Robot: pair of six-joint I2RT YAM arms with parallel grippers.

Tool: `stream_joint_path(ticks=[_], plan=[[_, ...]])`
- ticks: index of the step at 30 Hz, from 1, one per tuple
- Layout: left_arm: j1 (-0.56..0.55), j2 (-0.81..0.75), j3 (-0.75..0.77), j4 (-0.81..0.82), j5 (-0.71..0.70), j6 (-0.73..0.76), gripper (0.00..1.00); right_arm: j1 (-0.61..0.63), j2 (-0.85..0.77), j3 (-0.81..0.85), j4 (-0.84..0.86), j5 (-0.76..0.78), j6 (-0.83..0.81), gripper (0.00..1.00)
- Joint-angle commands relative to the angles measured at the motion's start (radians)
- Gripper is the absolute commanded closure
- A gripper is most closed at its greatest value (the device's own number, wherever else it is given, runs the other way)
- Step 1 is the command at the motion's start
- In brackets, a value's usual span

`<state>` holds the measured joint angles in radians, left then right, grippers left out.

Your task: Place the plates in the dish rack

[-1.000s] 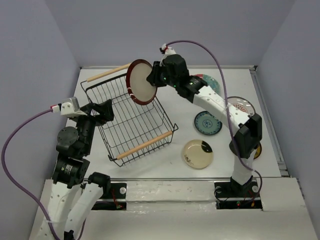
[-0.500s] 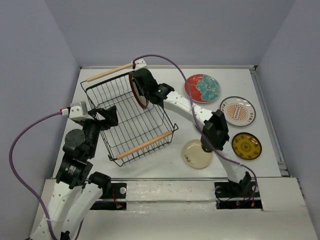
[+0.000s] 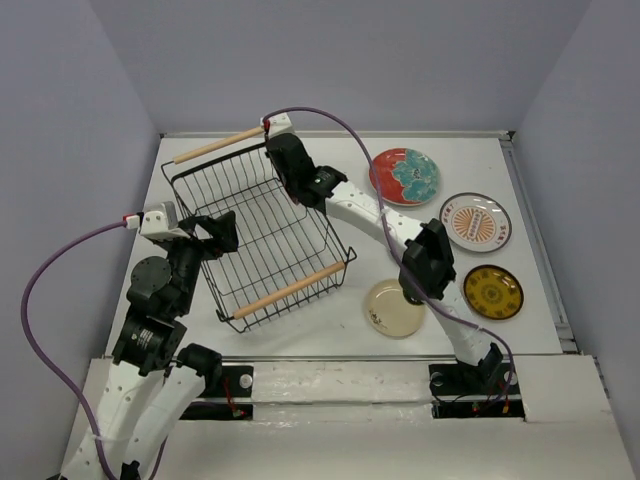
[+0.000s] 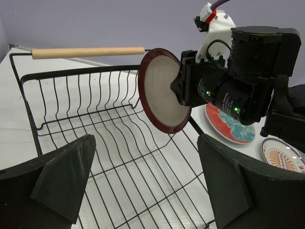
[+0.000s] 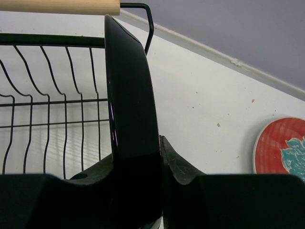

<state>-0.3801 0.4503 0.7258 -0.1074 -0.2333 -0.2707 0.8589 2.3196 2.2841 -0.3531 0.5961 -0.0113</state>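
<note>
Since nothing calls for it yet, the left gripper (image 4: 143, 191) hangs empty with its jaws spread wide at the near left rim of the dish rack (image 3: 345, 262), facing into the basket, waiting above it without touching it; to the right of the rack the cream plate (image 3: 393, 307) and the yellow plate (image 3: 493, 292) lie flat on the table (image 3: 330, 330), well apart, with the white sunburst plate (image 3: 475, 221) and the red floral plate (image 3: 405, 175) farther back, all four not yet loaded; at the rack's far right corner, near the far wooden handle (image 4: 88, 52), the right gripper (image 5: 136, 171) has its jaws narrowed onto the rim of the maroon-rimmed plate (image 4: 162, 90), held on edge and slightly tilted, a pose that should let it slide down between the wires and stand; whether its lower edge touches the rack cannot be told.
</note>
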Motion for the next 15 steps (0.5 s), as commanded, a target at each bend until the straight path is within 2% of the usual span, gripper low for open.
stream_joint_path(ticks=[1, 15], plan=[[-0.005, 0.001, -0.011, 0.061, 0.008, 0.008, 0.01, 0.009, 0.010, 0.112, 0.187, 0.042, -0.024, 0.93], [-0.005, -0.002, -0.011, 0.061, 0.009, 0.008, 0.01, 0.009, 0.077, 0.129, 0.189, 0.028, 0.004, 0.93]])
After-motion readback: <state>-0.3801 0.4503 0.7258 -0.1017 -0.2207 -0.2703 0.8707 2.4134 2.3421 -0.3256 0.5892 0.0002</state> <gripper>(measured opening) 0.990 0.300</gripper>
